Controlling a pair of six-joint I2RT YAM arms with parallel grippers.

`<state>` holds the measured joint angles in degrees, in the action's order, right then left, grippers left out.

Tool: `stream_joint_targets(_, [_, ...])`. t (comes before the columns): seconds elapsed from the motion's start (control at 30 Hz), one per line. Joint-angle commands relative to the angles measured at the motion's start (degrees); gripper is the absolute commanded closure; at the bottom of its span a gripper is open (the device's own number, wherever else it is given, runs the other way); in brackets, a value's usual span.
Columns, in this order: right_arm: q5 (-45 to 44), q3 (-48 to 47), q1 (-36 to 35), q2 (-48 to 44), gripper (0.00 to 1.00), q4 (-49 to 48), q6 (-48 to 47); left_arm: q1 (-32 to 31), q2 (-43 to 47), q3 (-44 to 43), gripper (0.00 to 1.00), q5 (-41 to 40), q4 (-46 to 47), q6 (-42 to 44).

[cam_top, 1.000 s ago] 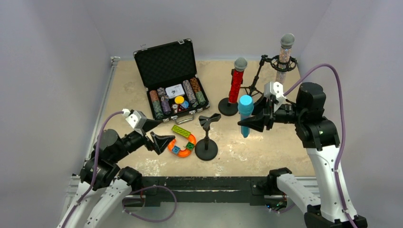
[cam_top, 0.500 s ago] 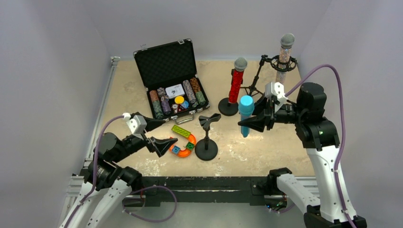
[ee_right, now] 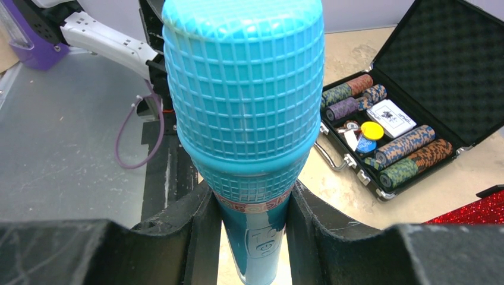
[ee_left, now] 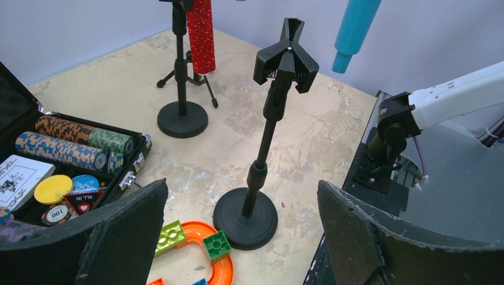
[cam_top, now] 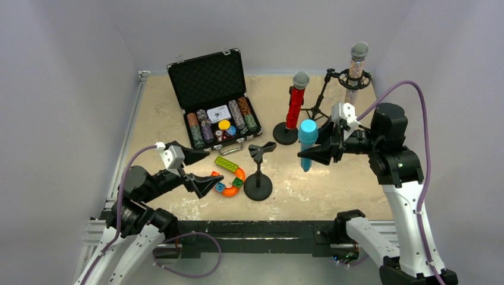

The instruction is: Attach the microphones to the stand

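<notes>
Light-blue microphone point(ee_right: 243, 119): smooth plastic, slight sheen, moulded grid head.
Red microphone point(cam_top: 293, 108): glitter-coated body; grey mesh head, metal-look.
Silver-pink microphone point(cam_top: 355, 66): glitter body, same mesh.
Near stand point(ee_left: 257, 173): matt black.
Case point(cam_top: 205, 74): black egg-crate foam lining, shiny metal-look trim.
Table point(cam_top: 339, 190): rough, mottled beige, worn.
Toy bricks point(cam_top: 226, 164): glossy plastic.

The blue mic point(ee_right: 243, 119) has a grid-patterned head. The red mic point(cam_top: 294, 110) glitters under grey mesh. The stand point(ee_left: 257, 175) is black.
</notes>
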<state>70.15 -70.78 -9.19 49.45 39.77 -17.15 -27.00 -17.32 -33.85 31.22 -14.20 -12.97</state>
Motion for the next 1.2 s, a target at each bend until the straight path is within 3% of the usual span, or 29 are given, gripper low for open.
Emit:
stream_joint_targets(0.0, [1.83,0.12,0.48,-0.33,1.00,-2.04,0.11,0.11,0.36,0.44,0.01,1.43,3.30,-0.90])
stream_joint_targets(1.17, [2.62,0.38,0.88,0.38,1.00,-2.48,0.51,0.11,-1.85,2.56,0.01,4.37,6.86,-6.12])
